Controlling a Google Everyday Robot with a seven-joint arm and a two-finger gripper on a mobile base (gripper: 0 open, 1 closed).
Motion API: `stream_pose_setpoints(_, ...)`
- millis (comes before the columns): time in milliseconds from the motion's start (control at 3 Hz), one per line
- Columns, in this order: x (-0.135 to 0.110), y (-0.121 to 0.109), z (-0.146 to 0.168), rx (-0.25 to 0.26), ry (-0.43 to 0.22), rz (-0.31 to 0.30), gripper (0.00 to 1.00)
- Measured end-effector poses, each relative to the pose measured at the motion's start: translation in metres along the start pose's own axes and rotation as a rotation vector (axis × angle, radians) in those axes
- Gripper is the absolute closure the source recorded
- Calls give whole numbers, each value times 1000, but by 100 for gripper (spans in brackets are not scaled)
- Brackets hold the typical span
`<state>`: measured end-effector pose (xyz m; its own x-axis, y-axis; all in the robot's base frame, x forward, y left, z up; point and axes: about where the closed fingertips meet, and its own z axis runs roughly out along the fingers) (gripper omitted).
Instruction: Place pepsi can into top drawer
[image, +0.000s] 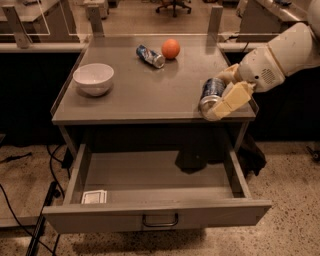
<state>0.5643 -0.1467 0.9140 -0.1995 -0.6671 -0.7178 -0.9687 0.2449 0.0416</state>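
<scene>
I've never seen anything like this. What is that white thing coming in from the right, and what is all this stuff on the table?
The white shape is a robot's arm, ending in a two-fingered hand. There is just one picture, taken from above and in front of a grey metal table. The hand is closed on a blue pepsi can, which it holds tilted at the table's front right corner. On the tabletop a white bowl sits at the left. At the back there is an orange beside a second can lying on its side. Below, the top drawer is pulled open, and a small white card lies in its front left corner.
</scene>
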Motion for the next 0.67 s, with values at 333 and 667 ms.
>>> stream_pose_setpoints(333,6,40,-17,-12,11,7,100)
stream_pose_setpoints(667,19,66,-14,-4,14,-17,100)
